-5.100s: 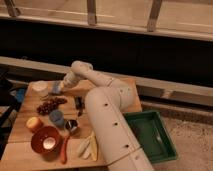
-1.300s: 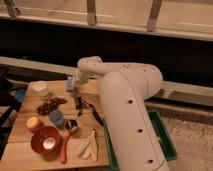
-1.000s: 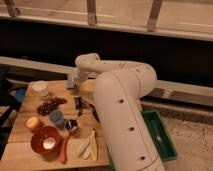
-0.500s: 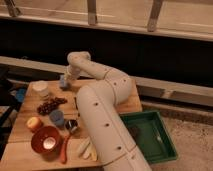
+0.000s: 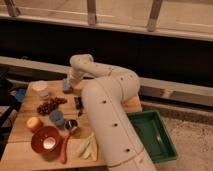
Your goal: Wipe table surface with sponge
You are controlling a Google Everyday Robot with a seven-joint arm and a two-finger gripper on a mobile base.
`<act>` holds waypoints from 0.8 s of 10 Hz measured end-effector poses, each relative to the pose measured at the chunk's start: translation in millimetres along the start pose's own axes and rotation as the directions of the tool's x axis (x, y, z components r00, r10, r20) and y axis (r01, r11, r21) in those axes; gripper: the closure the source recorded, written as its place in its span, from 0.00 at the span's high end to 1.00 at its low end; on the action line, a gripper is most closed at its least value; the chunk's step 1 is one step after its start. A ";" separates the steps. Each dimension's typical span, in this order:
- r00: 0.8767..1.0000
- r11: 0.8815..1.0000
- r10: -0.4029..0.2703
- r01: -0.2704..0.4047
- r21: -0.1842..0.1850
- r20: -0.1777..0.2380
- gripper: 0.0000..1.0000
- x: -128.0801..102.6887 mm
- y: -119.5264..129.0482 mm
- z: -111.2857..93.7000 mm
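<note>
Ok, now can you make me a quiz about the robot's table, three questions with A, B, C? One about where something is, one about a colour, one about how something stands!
1. Where is the gripper?
A. down by the sponge, at the far side of the table surface
B. on the floor
C. inside a cupboard

2. What colour is the tray?
A. red
B. green
C. white

3. How does the orange bowl stand?
A. upside down
B. on its side
C. upright, open side up

Answers: 1 A, the arm's end reaches down to the blue-grey sponge. 2 B, it is plainly green beside the table. 3 C, we see inside it.
</note>
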State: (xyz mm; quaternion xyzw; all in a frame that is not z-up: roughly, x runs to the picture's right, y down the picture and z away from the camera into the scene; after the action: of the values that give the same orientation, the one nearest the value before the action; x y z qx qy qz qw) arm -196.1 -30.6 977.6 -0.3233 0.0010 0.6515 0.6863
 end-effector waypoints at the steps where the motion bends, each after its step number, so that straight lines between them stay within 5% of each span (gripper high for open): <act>1: 1.000 1.000 0.014 -0.014 0.009 0.008 0.00 8.3 -11.4 -10.3; 5: 0.998 0.999 0.036 -0.038 0.028 0.046 0.00 10.5 -37.0 -39.2; 8: 0.998 0.999 0.033 -0.034 0.008 0.058 0.00 -20.6 -31.4 -27.5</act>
State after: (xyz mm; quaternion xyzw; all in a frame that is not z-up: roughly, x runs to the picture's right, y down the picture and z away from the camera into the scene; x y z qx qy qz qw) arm -159.5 -59.5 978.5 -0.3011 -0.0104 0.6720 0.6765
